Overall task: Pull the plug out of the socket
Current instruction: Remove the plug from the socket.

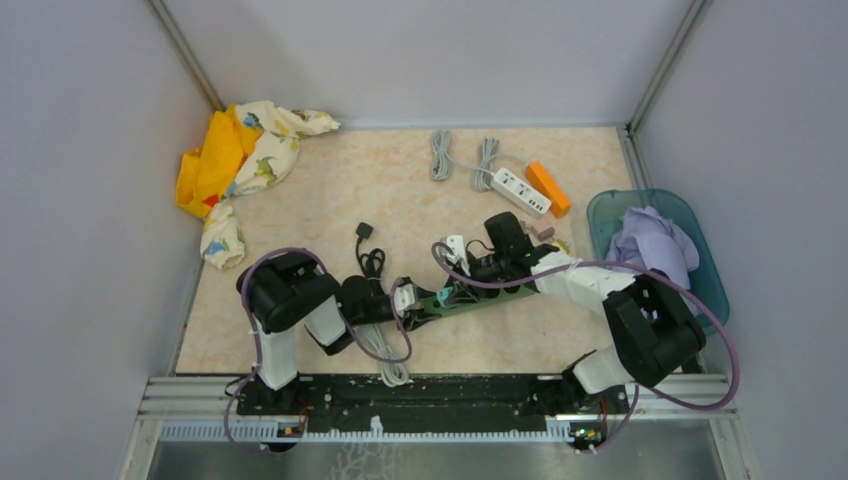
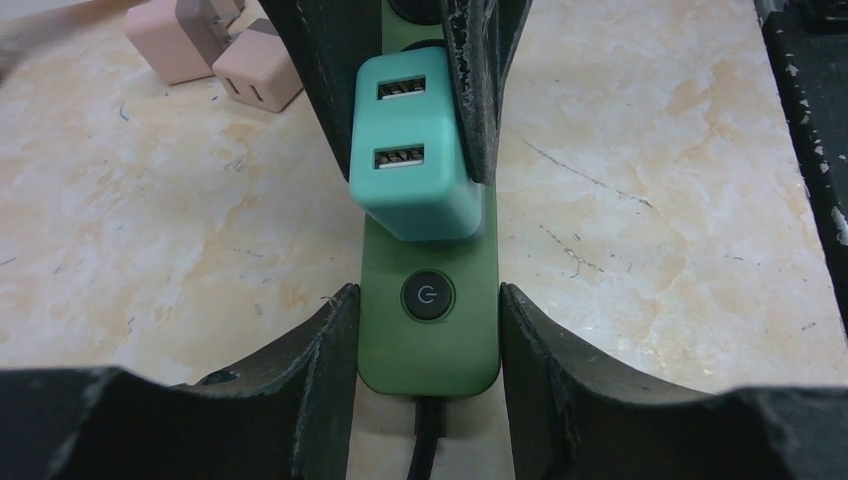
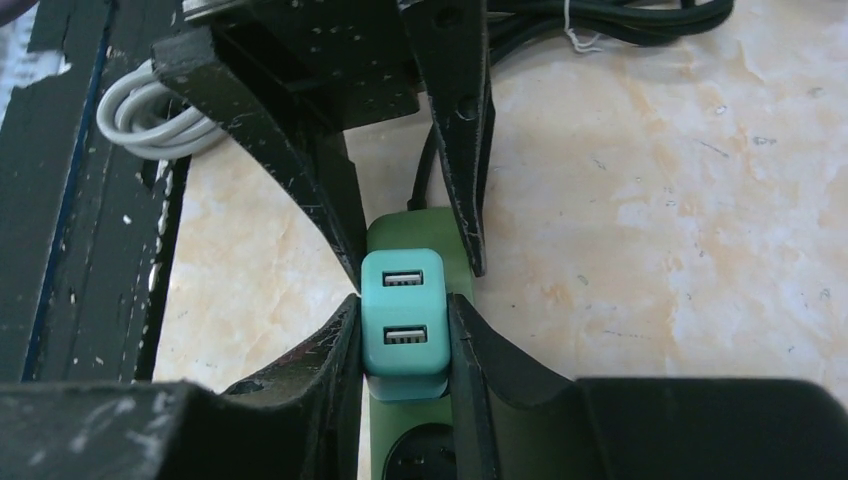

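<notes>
Fingers (image 3: 325, 355) of the right gripper (image 3: 403, 305) were clamped on the teal two-port plastic USB plug (image 3: 403, 335), seated in the dark green plastic power strip (image 2: 428, 355) on the marbled worktop (image 2: 650, 200). The left gripper (image 2: 428, 292) pinned that strip. A straight, steady pull looked wisest.

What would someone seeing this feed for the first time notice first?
First, the teal USB charger, seated in the green power strip mid-table and pinched between the right gripper's fingers. Facing it, the left gripper clamps the strip's end. Then the off-task colour: a yellow and dinosaur-print cloth in the far left corner, and a teal bin holding lavender fabric on the right.
</notes>
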{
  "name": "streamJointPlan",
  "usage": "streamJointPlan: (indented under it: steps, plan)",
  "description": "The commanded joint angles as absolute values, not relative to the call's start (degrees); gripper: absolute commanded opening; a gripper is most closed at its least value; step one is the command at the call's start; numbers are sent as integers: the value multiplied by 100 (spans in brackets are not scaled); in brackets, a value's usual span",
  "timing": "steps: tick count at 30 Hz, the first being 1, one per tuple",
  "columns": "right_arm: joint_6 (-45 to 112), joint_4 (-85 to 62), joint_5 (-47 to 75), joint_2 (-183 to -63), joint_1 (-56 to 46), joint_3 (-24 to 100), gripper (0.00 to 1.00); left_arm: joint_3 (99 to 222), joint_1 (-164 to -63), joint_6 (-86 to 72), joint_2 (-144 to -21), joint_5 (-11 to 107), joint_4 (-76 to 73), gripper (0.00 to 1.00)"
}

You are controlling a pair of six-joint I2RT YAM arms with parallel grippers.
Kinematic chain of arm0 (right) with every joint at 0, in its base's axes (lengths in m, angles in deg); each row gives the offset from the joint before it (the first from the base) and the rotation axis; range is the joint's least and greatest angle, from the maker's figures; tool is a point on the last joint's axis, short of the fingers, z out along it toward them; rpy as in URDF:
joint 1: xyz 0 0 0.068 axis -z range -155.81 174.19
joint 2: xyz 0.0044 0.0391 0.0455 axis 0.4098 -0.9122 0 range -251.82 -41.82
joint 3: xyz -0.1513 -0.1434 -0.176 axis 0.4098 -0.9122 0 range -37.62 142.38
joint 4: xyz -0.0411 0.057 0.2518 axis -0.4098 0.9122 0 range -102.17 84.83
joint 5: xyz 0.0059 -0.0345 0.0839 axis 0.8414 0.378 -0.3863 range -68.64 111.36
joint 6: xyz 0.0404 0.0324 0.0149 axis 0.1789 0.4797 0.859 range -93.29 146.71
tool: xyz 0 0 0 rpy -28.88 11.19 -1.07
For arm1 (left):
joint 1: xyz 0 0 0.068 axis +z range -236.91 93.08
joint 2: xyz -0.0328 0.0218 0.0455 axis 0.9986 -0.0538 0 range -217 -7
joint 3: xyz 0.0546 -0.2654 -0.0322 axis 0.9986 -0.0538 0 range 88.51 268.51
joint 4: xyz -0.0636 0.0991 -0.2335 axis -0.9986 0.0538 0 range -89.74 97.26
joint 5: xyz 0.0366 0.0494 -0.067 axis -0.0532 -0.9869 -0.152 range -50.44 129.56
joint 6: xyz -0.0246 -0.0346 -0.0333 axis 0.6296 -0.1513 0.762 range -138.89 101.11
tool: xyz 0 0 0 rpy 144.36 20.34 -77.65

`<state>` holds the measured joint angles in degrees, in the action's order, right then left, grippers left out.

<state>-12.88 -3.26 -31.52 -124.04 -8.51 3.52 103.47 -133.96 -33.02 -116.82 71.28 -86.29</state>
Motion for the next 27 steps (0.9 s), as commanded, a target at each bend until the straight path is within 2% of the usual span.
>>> streamJointPlan:
  steps: [1, 5, 9, 13, 17, 21, 27]
  plan:
    - [-63, -2108, -2845, -12277, -863, 379, 0, 10407, -13479, -3313, -11737, 7261, -8964, 0]
    - [-187, -2037, -3420, -12118, -190, 265, 0, 10416, -13477, -3321, -11742, 7268, -8966, 0]
    - [-2359, -152, -4400, -12111, 37, 441, 0, 10407, -13468, -3317, -11739, 7278, -8981, 0]
    - [-3330, 1000, -4800, -12362, 22, 776, 0, 10364, -13464, -3299, -11739, 7269, -9072, 0]
    - [-3334, 846, -4499, -12288, -125, 716, 0, 10354, -13458, -3287, -11735, 7269, -9104, 0]
    - [-2267, -290, -3608, -12018, -310, 462, 0, 10370, -13464, -3295, -11746, 7280, -9068, 0]
    - [-1563, -542, -4148, -12005, -366, 598, 0, 10424, -13463, -3311, -11748, 7304, -8952, 0]
